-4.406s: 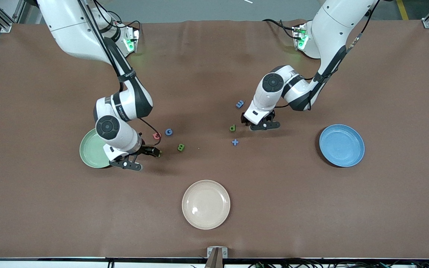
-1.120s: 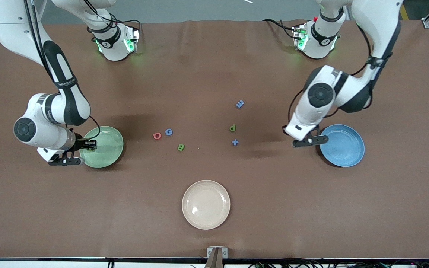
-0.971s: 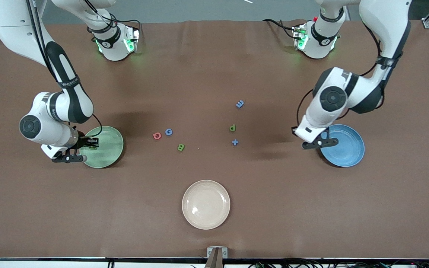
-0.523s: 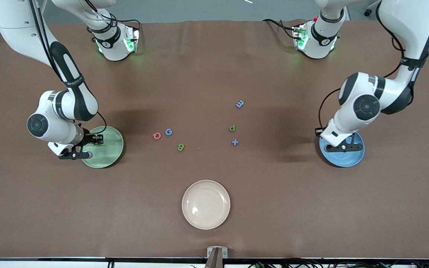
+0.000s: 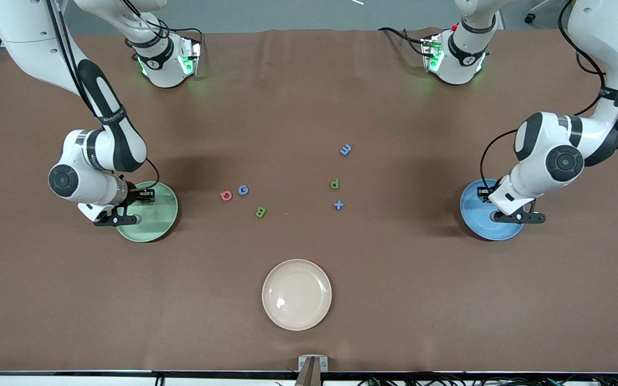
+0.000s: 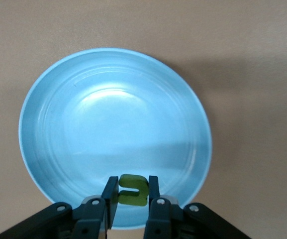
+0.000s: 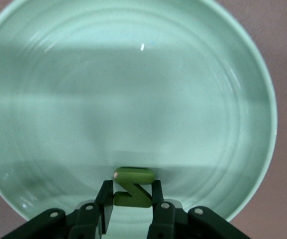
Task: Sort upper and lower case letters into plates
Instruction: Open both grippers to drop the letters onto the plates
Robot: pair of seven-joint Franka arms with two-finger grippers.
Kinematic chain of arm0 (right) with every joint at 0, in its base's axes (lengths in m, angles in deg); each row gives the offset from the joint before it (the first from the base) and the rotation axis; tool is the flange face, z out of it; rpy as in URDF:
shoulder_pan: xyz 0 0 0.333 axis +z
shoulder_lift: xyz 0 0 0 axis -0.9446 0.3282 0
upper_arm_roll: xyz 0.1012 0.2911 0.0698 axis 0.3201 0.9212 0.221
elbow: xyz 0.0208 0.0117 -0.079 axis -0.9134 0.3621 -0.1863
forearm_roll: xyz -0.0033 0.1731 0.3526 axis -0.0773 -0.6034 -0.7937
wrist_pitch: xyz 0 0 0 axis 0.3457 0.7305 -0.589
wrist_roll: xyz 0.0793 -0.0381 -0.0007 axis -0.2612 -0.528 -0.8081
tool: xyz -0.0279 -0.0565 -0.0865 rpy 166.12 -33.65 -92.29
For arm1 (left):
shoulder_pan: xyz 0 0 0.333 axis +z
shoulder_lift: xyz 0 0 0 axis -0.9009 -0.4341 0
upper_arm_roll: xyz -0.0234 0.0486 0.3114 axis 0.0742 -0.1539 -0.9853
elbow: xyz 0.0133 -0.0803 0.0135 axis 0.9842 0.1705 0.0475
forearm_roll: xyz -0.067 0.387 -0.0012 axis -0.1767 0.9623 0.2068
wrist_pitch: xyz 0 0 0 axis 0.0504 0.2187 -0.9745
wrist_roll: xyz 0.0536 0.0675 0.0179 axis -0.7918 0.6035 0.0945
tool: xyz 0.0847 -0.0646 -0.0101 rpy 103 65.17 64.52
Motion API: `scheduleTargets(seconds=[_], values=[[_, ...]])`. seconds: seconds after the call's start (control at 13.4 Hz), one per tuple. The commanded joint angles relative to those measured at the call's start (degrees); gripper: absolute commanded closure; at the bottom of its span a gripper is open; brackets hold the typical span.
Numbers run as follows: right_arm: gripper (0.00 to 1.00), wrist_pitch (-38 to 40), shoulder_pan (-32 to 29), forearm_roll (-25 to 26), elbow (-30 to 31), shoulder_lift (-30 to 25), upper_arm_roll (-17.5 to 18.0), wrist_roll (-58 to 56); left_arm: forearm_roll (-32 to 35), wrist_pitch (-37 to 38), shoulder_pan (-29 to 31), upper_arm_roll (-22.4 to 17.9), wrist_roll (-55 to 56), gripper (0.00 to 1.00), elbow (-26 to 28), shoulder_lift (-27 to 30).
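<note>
My left gripper [image 6: 132, 181] is shut on a green letter n [image 6: 132, 191] and hangs over the blue plate [image 6: 73, 124], which lies at the left arm's end of the table [image 5: 505, 228]. Above the pale green plate [image 7: 133, 89], at the right arm's end [image 5: 161, 214], my right gripper [image 7: 132, 185] is shut on a green letter Z [image 7: 133, 189]. Between the plates lie a red Q [image 5: 226, 195], blue G [image 5: 243, 190], green B [image 5: 260, 212], blue m [image 5: 345, 149], green p [image 5: 335, 184] and blue t [image 5: 338, 204].
A cream-white plate [image 5: 296, 294] sits near the front edge of the brown table, nearer the front camera than the loose letters. Both arm bases stand along the table's back edge.
Both arms have carried their letters outward from the middle. The left gripper moved from the loose letters to over the blue plate. The right gripper shifted a little farther over the green plate.
</note>
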Motion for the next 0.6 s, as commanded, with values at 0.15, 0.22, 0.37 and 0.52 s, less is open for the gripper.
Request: scheduleTargets(seconds=[0.15, 0.22, 0.37, 0.52], values=[[0.90, 2.4, 0.0, -2.0, 2.1, -2.8, 0.5, 0.0, 6.8, -3.9, 3.8, 0.5, -1.1, 0.82, -1.1, -4.5], [0.90, 2.7, 0.0, -2.0, 2.0, -2.9, 0.5, 0.0, 7.9, -4.5, 4.5, 0.5, -1.2, 0.82, -1.3, -5.1], [0.87, 2.8, 0.0, -2.0, 1.8, -2.9, 0.5, 0.0, 10.2, -5.4, 5.7, 0.5, -1.2, 0.82, -2.0, -6.5], [0.39, 3.1, 0.0, -2.0, 1.1, -2.9, 0.6, 0.0, 11.3, -5.5, 6.5, 0.5, -1.3, 0.82, -2.7, -7.3]])
